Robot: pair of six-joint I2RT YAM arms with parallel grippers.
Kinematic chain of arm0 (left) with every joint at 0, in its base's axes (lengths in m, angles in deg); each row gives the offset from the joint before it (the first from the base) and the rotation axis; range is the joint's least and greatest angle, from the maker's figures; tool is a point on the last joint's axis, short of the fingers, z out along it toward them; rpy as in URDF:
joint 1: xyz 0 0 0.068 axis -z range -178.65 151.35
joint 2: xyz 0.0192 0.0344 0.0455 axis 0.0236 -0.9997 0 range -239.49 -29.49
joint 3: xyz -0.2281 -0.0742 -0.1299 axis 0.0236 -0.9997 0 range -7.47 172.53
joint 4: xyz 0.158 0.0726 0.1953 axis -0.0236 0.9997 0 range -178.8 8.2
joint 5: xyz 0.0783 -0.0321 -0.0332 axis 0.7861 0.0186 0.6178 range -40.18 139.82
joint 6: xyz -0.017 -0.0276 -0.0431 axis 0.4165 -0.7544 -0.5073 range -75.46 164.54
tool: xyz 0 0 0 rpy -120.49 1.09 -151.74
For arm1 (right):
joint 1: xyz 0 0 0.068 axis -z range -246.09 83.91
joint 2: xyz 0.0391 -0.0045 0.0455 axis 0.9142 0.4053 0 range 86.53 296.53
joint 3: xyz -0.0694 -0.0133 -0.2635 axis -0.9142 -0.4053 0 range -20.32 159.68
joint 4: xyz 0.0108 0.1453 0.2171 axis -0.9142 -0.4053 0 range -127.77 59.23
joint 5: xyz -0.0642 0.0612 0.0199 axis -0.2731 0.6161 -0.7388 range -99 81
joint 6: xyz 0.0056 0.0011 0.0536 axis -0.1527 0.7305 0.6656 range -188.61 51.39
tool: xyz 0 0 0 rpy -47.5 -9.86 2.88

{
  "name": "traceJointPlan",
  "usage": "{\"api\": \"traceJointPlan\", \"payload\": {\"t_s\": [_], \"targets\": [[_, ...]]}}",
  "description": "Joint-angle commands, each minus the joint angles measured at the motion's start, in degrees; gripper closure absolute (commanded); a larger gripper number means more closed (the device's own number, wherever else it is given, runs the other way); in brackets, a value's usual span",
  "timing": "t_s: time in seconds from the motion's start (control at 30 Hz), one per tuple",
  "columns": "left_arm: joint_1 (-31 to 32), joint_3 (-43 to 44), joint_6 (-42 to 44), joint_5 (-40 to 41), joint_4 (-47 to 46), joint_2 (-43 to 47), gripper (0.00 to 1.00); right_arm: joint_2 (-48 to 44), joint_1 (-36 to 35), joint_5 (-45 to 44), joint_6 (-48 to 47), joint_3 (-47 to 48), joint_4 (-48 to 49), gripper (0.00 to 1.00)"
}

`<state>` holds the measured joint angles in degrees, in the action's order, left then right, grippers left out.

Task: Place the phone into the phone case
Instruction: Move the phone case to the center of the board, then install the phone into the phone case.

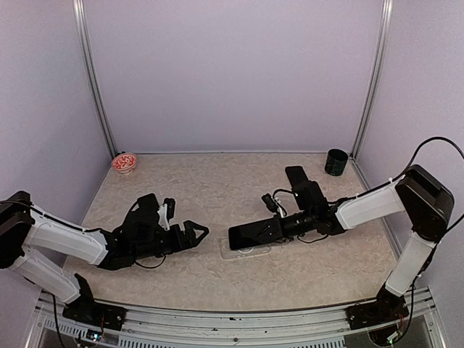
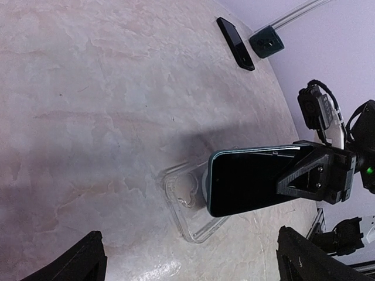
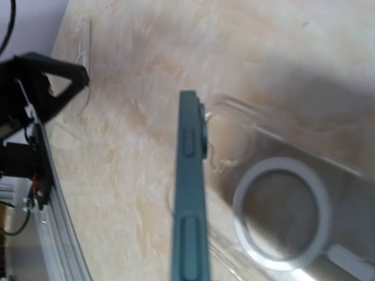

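My left arm [image 1: 65, 243], right arm [image 1: 366, 206]: white shells, black joint housings. Left gripper [image 1: 197, 233], right gripper [image 1: 264, 230]: matte black, triangular open-frame fingers, small screw heads on the right one. Green light [image 2: 369, 171] at right wrist. Thin black cables [image 1: 435, 145] trail along my 2 arms.

- Table [image 1: 239, 283]: you face a beige, marbled, matte top.
- Back wall [image 1: 232, 72]: plain pale lilac panel.
- Left wall [image 1: 36, 109], right wall [image 1: 428, 72]: the same lilac.
- Left post [image 1: 94, 80], right post [image 1: 373, 80]: metal uprights at your back corners.
- Rail [image 1: 232, 322]: metal, along the table's near edge.
- Light: even and diffuse, with soft shadows.
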<state>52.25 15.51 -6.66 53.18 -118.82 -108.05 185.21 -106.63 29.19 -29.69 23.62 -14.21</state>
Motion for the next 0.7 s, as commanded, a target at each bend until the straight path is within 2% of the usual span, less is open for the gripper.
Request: {"api": "traceJointPlan", "payload": {"t_s": [0.0,0.37,0.67], "targets": [[0.4,1.7,-0.2,-1.9,-3.2,-2.8,0.01,-0.5,1.4,6.2,1.4,1.9,-1.5,1.0],[2.4,6.9,0.3,-6.2,-4.8,-11.3,0.05,6.8,3.3,14.1,0.0,6.9,-7.2,1.0],[3.2,7.4,-0.9,-8.5,-6.9,-14.7,0.06,11.1,4.1,15.3,-3.1,8.9,-10.3,1.0]]}}
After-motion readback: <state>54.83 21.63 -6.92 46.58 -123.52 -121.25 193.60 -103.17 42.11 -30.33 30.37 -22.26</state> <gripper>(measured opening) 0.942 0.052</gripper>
